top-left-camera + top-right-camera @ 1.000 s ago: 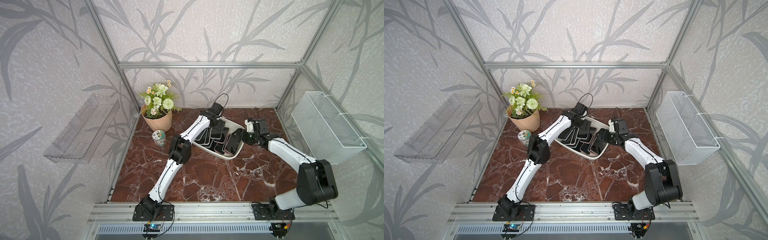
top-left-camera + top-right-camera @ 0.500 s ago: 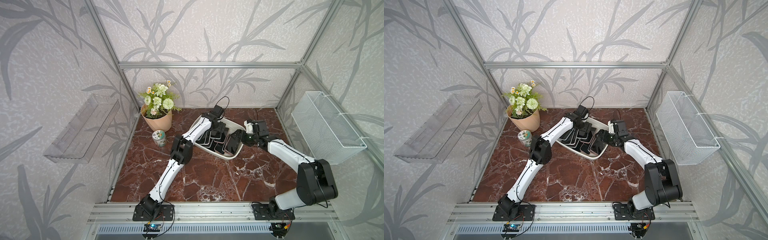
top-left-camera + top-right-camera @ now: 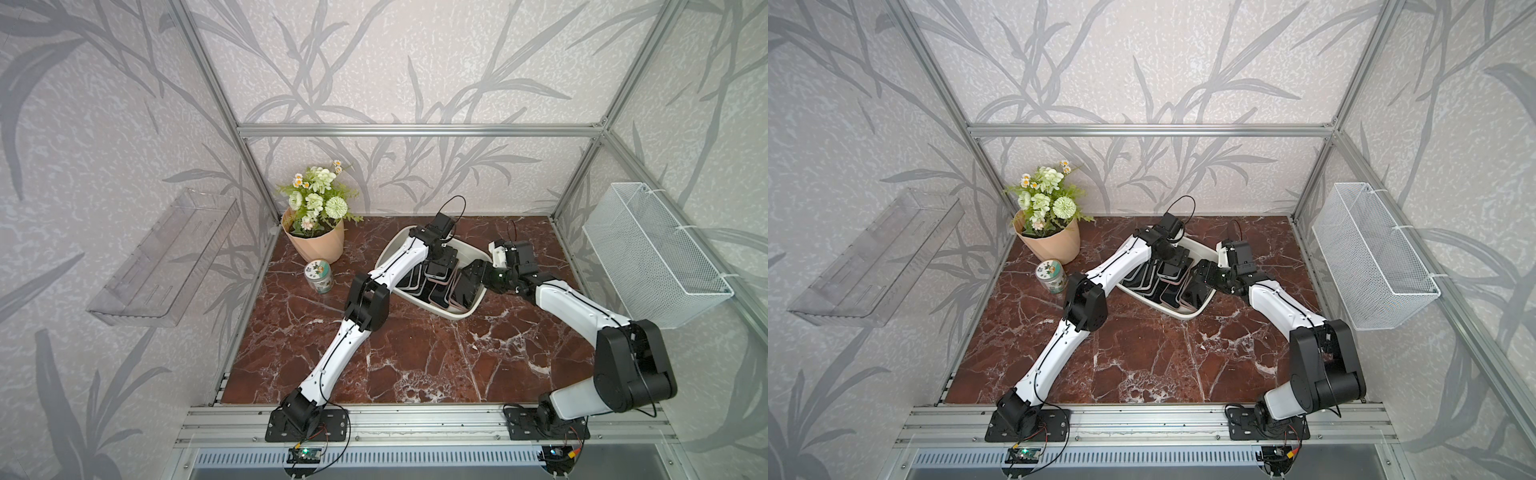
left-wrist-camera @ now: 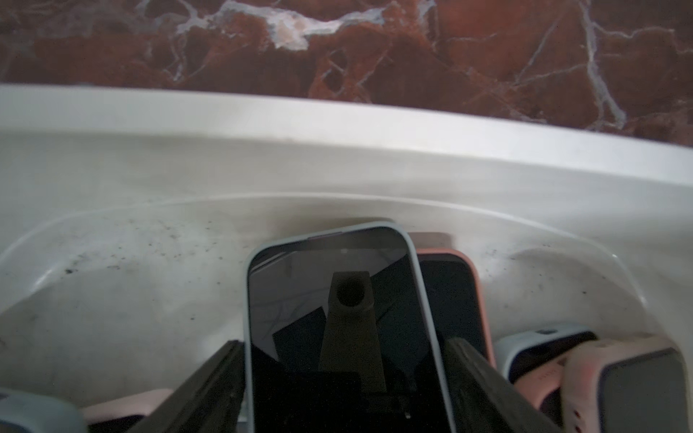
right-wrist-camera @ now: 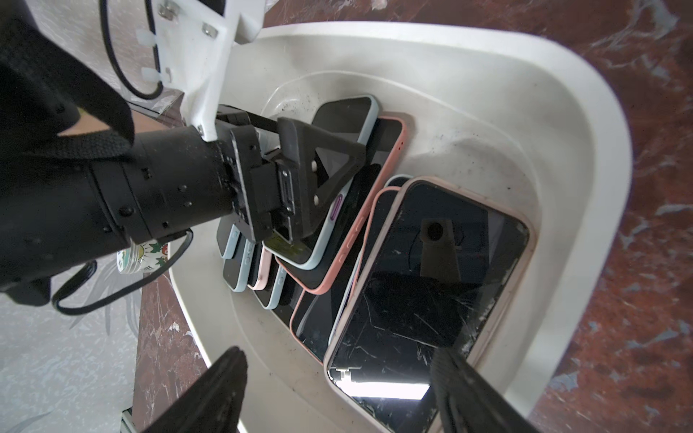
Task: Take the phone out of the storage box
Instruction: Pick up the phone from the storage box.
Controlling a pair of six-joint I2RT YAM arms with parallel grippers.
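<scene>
The off-white storage box [image 3: 457, 315] [image 3: 1183, 316] [image 4: 337, 123] [image 5: 562, 150] stands on the marble at the back and holds several overlapping phones. My left gripper [image 3: 442, 254] [image 3: 1177, 258] [image 4: 343, 341] is down inside it. It is open, with its jaws straddling the long sides of a phone in a pale-blue case [image 4: 285, 300] [image 5: 345, 112] that lies on top of the stack. My right gripper [image 3: 471, 274] [image 3: 1204, 274] [image 5: 337, 352] hangs open over the box's right end. It is above a cracked phone in a beige case [image 5: 431, 281] and holds nothing.
A flower pot [image 3: 313, 245] and a small printed tin [image 3: 318, 276] stand left of the box. A white wire-mesh basket [image 3: 652, 257] hangs on the right wall and a clear plastic tray [image 3: 166, 257] on the left wall. Red marble tabletop [image 3: 415, 357] spreads in front.
My left gripper has shifted slightly deeper into the box, and its jaws have drawn in toward the pale-blue phone's edges. The right arm has barely moved.
</scene>
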